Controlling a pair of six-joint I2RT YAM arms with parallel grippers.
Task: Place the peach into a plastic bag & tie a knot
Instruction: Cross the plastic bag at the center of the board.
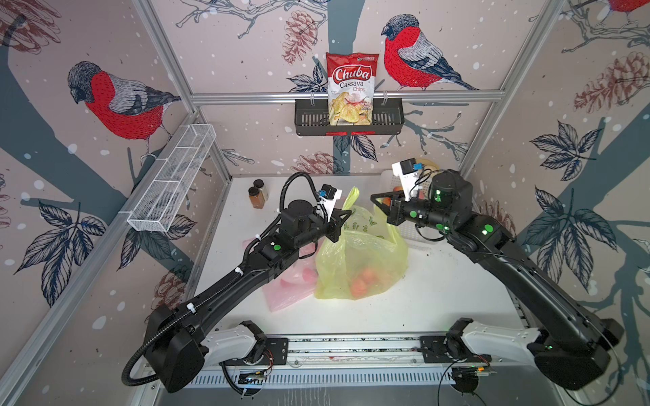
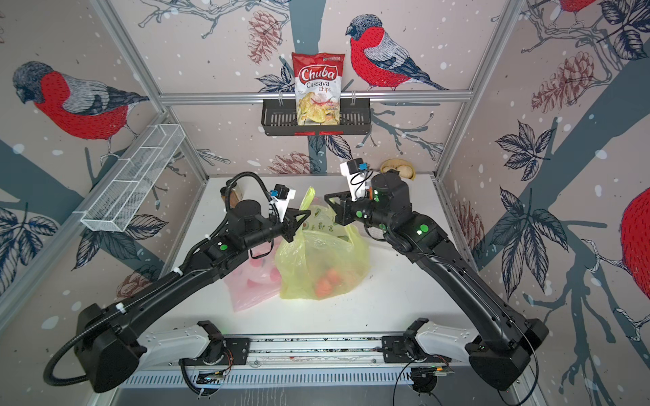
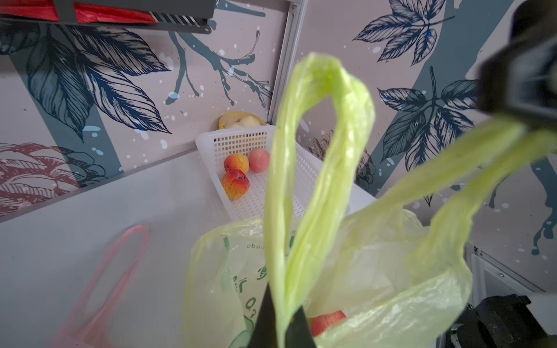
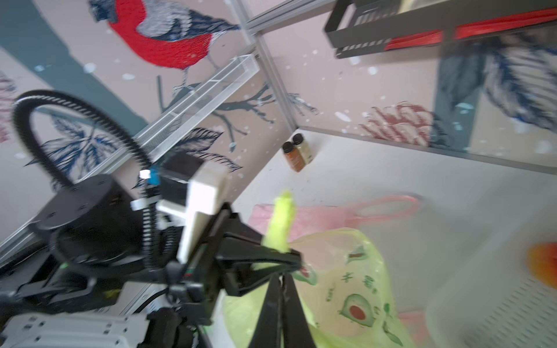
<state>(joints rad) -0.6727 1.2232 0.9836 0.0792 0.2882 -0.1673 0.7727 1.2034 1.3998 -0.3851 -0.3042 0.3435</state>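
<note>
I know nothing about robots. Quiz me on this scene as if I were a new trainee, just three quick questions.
1. True or false: the yellow bag is empty.
2. What is the left gripper shut on? A) a handle of the yellow bag B) a spice jar C) the chip packet
3. How many peaches lie in the white basket?
Key: 1 false, orange fruit shows through its side; 2 A; 3 three.
</note>
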